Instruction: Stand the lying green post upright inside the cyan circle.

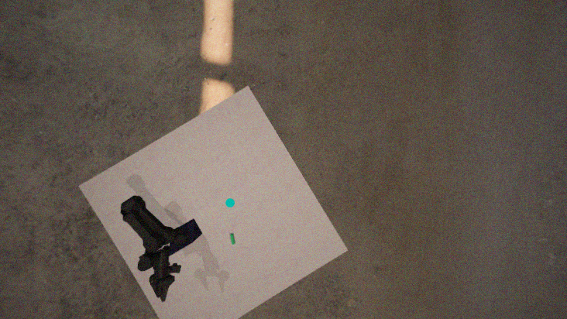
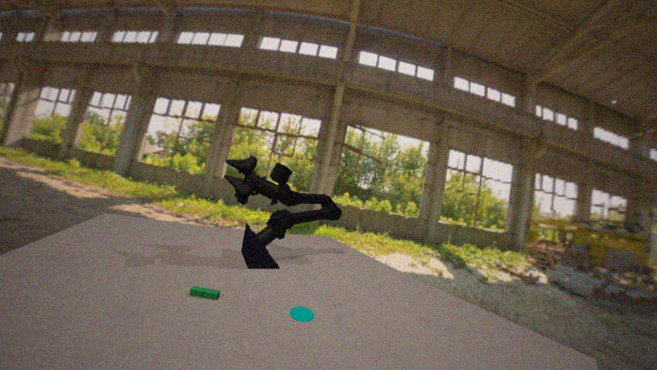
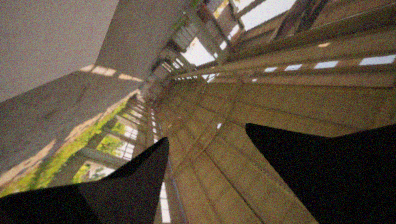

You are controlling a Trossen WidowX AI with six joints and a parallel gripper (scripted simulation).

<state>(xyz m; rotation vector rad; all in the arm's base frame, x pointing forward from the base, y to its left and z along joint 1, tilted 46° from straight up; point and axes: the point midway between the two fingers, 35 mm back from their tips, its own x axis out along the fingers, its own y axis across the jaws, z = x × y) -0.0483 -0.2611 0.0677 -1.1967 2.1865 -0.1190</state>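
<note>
Green post (image 2: pixel 204 293) lies flat on the desk (image 2: pixel 91 321), near but apart from the cyan circle (image 2: pixel 302 313). Nothing is done yet: the claw (image 2: pixel 238 171) hangs spread wide and empty, raised well away; grasping, standing up, placing and withdrawing remain.

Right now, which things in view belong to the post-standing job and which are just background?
Part of the job:
- green post, lying flat on the table
- cyan circle, apart from the post
- gripper, open, holding nothing, raised above the table

Just there:
- grey table
- hall windows
</note>
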